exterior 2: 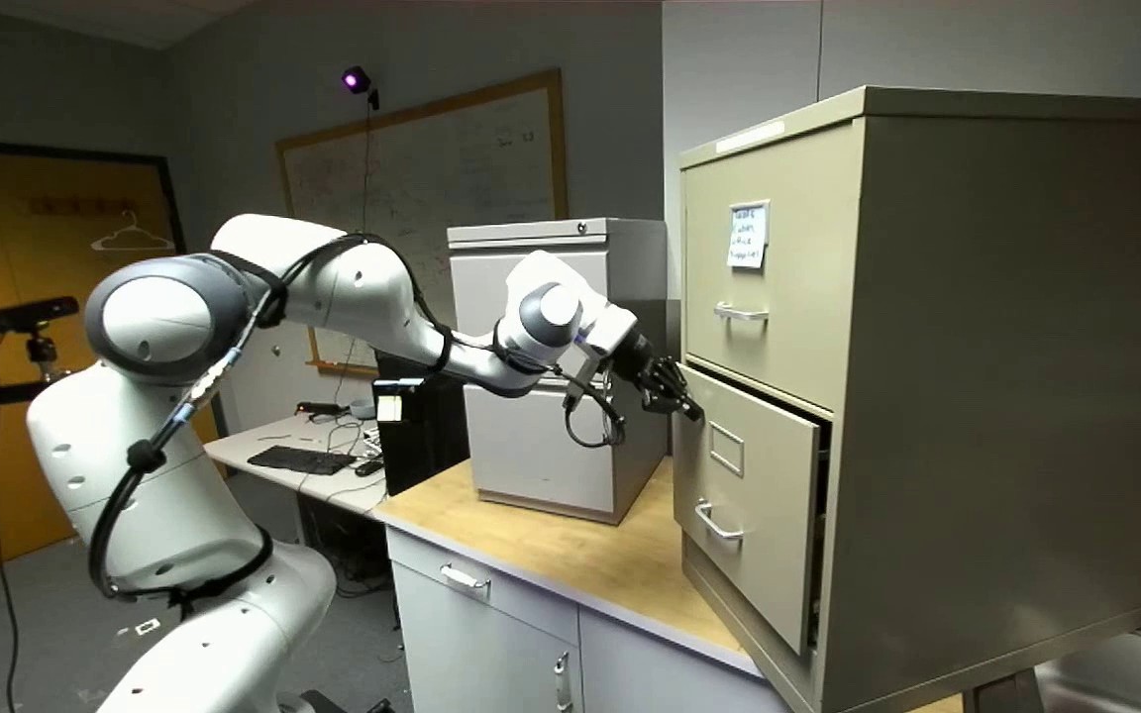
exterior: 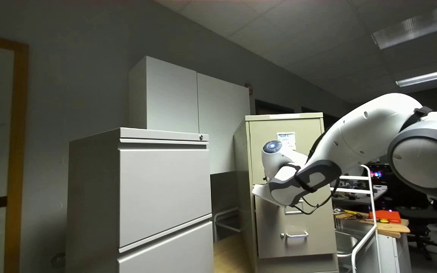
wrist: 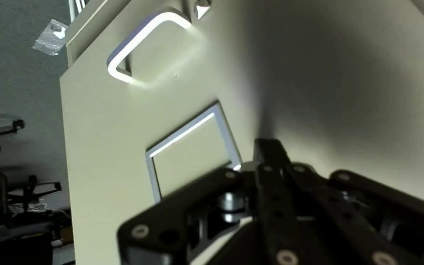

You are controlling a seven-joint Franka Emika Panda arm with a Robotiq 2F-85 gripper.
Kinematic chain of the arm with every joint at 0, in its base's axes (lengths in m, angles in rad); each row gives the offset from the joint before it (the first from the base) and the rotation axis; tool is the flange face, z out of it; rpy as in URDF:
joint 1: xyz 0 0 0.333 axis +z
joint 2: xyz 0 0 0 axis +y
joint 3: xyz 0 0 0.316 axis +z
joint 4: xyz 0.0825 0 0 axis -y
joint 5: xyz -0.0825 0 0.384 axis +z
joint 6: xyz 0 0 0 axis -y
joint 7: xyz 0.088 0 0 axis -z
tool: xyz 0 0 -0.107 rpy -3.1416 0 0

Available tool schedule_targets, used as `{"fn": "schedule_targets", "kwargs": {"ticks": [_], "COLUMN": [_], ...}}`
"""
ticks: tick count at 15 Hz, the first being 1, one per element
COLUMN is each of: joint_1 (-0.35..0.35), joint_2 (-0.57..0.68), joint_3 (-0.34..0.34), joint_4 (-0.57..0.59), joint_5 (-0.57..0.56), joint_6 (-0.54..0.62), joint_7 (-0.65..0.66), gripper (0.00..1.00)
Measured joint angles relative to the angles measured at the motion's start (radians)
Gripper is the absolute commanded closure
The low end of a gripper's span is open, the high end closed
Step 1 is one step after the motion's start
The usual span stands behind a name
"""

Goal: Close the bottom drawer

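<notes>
The bottom drawer (exterior 2: pixel 774 505) of the tall beige filing cabinet (exterior 2: pixel 986 376) stands slightly open, with a dark gap along its top and side. It also shows in an exterior view (exterior: pixel 271 242) and fills much of the wrist view (wrist: pixel 109 121). Its front has a metal handle (exterior 2: pixel 719 520) and a metal label frame (exterior 2: pixel 727 449). My black gripper (exterior 2: pixel 697 411) is shut and empty. Its fingertips are at the upper part of the drawer front, beside the label frame, touching or very near it. In the wrist view the closed fingertips (wrist: pixel 271 149) point at the drawer front. The arm hides the gripper in an exterior view.
The beige upper drawer (exterior 2: pixel 778 267) with a paper label is shut above. A light-grey cabinet (exterior 2: pixel 541 446) stands behind the gripper on the wooden counter (exterior 2: pixel 551 545). A white metal rack (exterior: pixel 372 197) stands beside the beige cabinet.
</notes>
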Motion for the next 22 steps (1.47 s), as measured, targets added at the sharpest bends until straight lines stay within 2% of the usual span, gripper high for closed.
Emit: {"fn": "schedule_targets", "kwargs": {"ticks": [3,5,8,11,14,18,22], "joint_1": [0.042,0.152,0.368,0.574,0.719,0.816,0.86], "joint_2": [0.089,0.145,0.215,0.256,0.278,0.29,0.295], "joint_3": [-0.002,-0.072,-0.236,-0.418,-0.555,-0.646,-0.687], "joint_4": [0.1,0.155,0.226,0.279,0.311,0.329,0.336], "joint_5": [-0.104,-0.181,-0.266,-0.279,-0.279,-0.277,-0.278], "joint_6": [-0.136,-0.232,-0.355,-0.428,-0.461,-0.487,-0.496], "joint_7": [0.069,0.118,0.17,0.173,0.173,0.173,0.168], "gripper": [0.99,0.98,0.99,0.98,0.98,0.98,0.97]}}
